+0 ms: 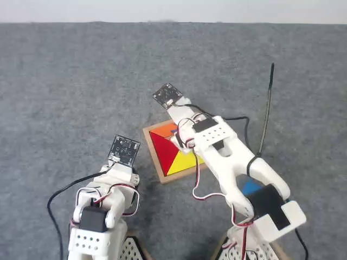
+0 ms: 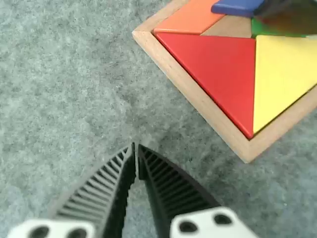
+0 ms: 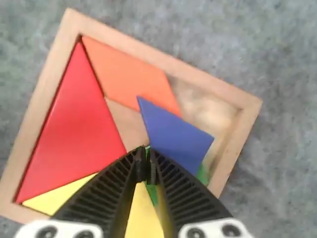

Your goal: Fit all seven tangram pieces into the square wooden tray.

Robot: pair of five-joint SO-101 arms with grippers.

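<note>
My right jaws are pressed shut, tips at the edge of the blue triangle (image 3: 173, 136), which lies askew in the wooden tray (image 3: 44, 99) beside the orange piece (image 3: 129, 74) and the red triangle (image 3: 74, 134). My left jaws are closed on nothing over the grey worktop (image 2: 59, 74), near the tray's corner.

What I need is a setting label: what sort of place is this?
Probably a robotics test bench: left arm and right arm mounted side by side, grey felt-like mat underneath, square wooden tray of tangram pieces.
</note>
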